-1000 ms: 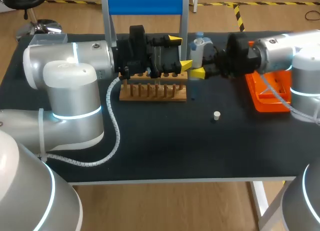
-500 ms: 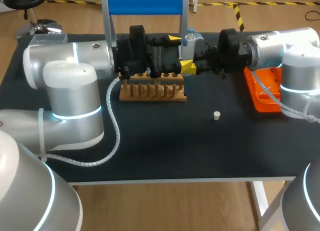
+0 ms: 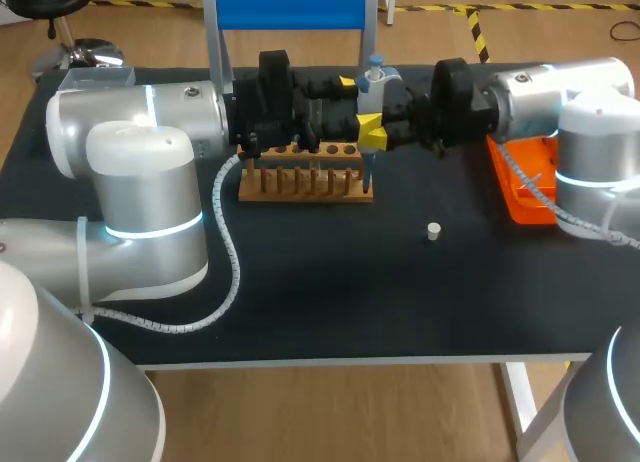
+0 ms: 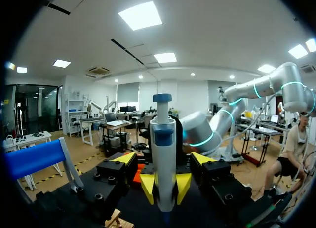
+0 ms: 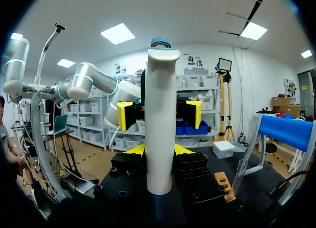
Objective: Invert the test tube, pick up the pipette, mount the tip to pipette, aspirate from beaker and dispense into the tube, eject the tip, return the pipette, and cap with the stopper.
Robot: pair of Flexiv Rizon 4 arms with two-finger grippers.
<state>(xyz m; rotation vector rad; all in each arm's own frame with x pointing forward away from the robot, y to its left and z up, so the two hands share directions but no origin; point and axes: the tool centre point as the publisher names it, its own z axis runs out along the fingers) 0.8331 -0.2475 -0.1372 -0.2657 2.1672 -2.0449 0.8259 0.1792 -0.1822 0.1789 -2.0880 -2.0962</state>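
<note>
My right arm comes in over the orange tray (image 3: 522,197), and its hand (image 3: 380,124) grips a pipette (image 3: 373,82) upright, its thin tip pointing down at the right end of the wooden rack (image 3: 305,174). My left hand (image 3: 352,107) hangs over the rack, facing the pipette with fingers apart. A blue-topped stand (image 3: 290,7) rises behind. A small white stopper (image 3: 433,231) lies on the dark bench (image 3: 330,292), well apart from the rack.

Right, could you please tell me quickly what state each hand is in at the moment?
Left hand: open, holding nothing.
Right hand: closed on the pipette.
</note>
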